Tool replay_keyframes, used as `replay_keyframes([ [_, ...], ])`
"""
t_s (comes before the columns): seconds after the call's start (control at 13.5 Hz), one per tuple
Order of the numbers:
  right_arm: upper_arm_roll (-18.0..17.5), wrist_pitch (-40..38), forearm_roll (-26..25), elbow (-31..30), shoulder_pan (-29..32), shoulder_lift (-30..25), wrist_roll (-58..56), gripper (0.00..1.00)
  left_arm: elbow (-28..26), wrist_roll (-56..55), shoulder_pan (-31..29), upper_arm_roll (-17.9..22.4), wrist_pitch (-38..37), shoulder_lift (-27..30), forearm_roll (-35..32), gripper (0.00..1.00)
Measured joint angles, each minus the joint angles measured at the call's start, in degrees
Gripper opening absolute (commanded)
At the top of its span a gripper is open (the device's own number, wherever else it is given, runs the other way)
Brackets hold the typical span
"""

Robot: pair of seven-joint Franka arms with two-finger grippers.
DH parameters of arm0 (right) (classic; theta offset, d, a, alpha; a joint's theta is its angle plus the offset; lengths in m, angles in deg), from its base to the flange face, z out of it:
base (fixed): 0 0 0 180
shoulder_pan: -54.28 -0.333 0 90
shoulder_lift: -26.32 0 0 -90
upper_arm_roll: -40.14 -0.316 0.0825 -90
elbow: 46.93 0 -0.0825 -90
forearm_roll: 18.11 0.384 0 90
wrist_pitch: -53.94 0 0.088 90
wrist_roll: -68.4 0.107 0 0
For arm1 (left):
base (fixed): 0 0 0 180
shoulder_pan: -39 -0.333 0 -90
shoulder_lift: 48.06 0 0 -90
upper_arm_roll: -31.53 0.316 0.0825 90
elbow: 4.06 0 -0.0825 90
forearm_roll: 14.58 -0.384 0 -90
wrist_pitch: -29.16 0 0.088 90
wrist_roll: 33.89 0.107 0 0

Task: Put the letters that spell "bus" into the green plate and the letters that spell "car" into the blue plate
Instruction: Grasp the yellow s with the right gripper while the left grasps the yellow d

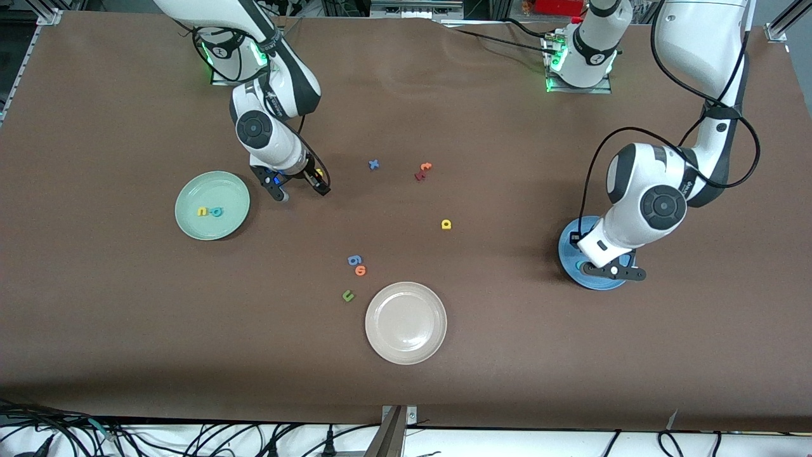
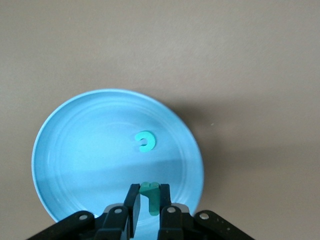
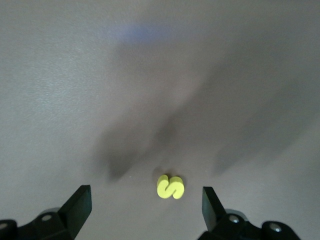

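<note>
The teal "r" is gripped between the closed fingers of the left claw, which is held over the blue plate at the left arm's end of the worktop. The teal "c" lies flat in that plate, apart from the held letter. In the front view the plate is largely covered by the left arm, and only parts of its rim are seen.

The yellow "a" lies on the bare worktop, between the blue plate and the green plate, well apart from both.

The yellow "u" and the teal "b" lie side by side in the green plate, toward the right arm's end of the worktop. The yellow "s" lies on the worktop near the green plate, farther from the front camera than the plate. The right claw is seen with its fingers spread wide to either side of that letter, touching nothing.

Farther from the front camera than the yellow "a" lie a blue "x" and an orange and dark-red pair. Nearer to the camera than the "a" lie a blue 6-like piece, an orange "o", a dark green "u" and a beige-white plate.
</note>
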Motion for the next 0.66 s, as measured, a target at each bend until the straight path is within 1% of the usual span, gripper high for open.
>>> replay_keyframes([
  [0.15, -0.1, 2.6, 0.0, -0.3, -1.1, 1.5, 0.9, 0.96, -3.6, 2.7, -0.8, 0.0, 4.1, 0.8, 0.0, 0.22],
  [0.22, -0.1, 3.1, 0.0, -0.4, -1.5, 2.1, 1.3, 0.95, -4.5, 4.0, -1.4, -0.1, 5.0, 1.0, 0.0, 0.27],
  [0.3, -0.1, 3.4, 0.0, -0.4, -1.7, 2.5, 1.5, 0.9, -4.9, 5.1, -2.0, -0.1, 5.3, 1.1, 0.0, 0.49],
  [0.37, -0.1, 3.7, 0.0, -0.4, -1.7, 2.8, 1.5, 0.86, -5.0, 6.3, -2.6, -0.1, 5.4, 1.3, 0.0, 0.79],
  [0.44, -0.1, 3.9, 0.0, -0.4, -1.7, 2.8, 1.5, 0.84, -5.0, 6.4, -2.6, -0.1, 5.4, 1.4, 0.0, 1.0],
  [0.52, -0.1, 4.0, 0.0, -0.4, -1.7, 2.7, 1.5, 0.84, -5.0, 6.4, -2.6, -0.3, 5.4, 1.4, 0.0, 1.0],
  [0.59, -0.1, 4.0, 0.0, -0.4, -1.7, 2.7, 1.5, 0.79, -4.9, 6.4, -2.5, -0.5, 5.4, 1.4, 0.0, 1.0],
  [0.66, -0.1, 4.0, 0.0, -0.4, -1.7, 2.6, 1.5, 0.77, -4.5, 6.2, -2.5, -0.7, 5.3, 1.5, 0.0, 1.0],
])
